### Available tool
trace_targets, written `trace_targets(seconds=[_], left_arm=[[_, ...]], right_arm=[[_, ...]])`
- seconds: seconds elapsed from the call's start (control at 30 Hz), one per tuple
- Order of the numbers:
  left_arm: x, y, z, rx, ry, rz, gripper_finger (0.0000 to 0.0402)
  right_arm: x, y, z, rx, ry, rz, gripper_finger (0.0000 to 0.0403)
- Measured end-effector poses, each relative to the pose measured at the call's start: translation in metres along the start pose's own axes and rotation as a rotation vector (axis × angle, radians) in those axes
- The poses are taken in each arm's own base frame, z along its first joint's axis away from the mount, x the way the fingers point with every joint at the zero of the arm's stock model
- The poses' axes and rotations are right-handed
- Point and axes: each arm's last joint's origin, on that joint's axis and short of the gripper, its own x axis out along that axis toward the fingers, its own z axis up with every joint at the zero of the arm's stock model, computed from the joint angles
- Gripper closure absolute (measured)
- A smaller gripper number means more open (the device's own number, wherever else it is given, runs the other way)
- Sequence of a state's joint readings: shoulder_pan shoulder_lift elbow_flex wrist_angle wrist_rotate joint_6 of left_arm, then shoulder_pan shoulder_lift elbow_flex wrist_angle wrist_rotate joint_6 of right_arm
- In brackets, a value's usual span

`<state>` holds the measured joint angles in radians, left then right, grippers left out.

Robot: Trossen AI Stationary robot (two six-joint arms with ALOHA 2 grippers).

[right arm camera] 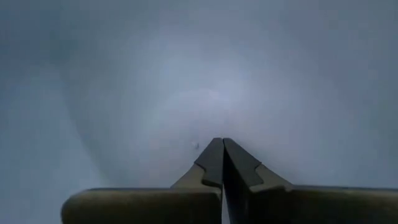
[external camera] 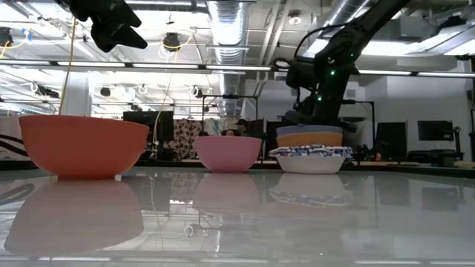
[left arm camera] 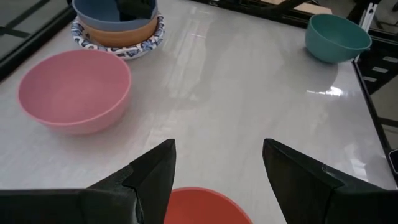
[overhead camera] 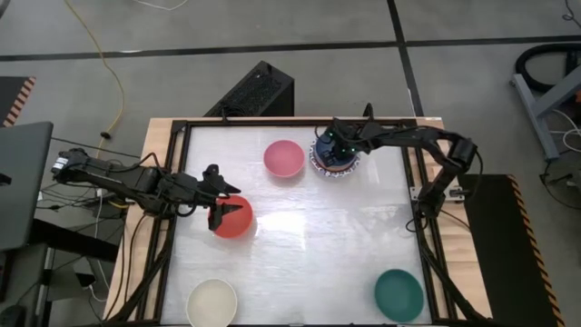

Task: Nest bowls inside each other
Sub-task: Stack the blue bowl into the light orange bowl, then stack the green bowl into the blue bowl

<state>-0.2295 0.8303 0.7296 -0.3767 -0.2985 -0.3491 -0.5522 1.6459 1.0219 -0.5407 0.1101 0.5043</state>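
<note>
Red bowl (overhead camera: 233, 218) is sitting directly beneath the spread-fingered left gripper (overhead camera: 216, 195) at the table's left-middle, while the right gripper (right arm camera: 222, 163), fingers pressed together, is dipping into the blue bowl (left arm camera: 106, 14) atop the far stack.

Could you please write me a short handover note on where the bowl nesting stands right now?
Left gripper: open, hovering over the red bowl, nothing held.
Right gripper: shut, down inside the blue bowl atop the stack.
Done: blue bowl sits in the orange bowl, inside a blue-patterned bowl at the table's far side.
Left: pink bowl beside the stack, red bowl, cream bowl and teal bowl still loose.
</note>
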Motion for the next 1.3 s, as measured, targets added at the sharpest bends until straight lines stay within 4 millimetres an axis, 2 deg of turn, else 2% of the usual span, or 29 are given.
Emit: trace_targets(seconds=[0.37,0.43,0.6,0.7,0.83,1.1,1.3], left_arm=[[0.0,0.0,0.0,-0.005,0.0,0.002,0.017],[0.0,0.0,0.0,-0.005,0.0,0.002,0.017],[0.0,0.0,0.0,-0.004,0.002,-0.004,0.017],[0.0,0.0,0.0,-0.004,0.002,-0.004,0.017],[0.0,0.0,0.0,0.003,0.003,-0.006,0.017],[0.0,0.0,0.0,0.002,0.001,-0.005,0.017],[0.0,0.0,0.0,-0.005,0.002,-0.005,0.017]], right_arm=[[-0.038,-0.003,0.004,0.011,-0.106,0.057,0.035],[-0.052,-0.005,0.003,0.0,-0.136,0.072,0.0343],[-0.107,-0.01,-0.01,-0.056,-0.22,0.169,0.0338],[-0.14,-0.008,-0.035,-0.111,-0.181,0.27,0.0338],[-0.169,-0.006,-0.083,-0.186,0.002,0.321,0.0337],[-0.202,0.001,-0.17,-0.188,0.339,0.234,0.0337],[-0.215,0.01,-0.219,-0.243,0.379,0.17,0.0332]])
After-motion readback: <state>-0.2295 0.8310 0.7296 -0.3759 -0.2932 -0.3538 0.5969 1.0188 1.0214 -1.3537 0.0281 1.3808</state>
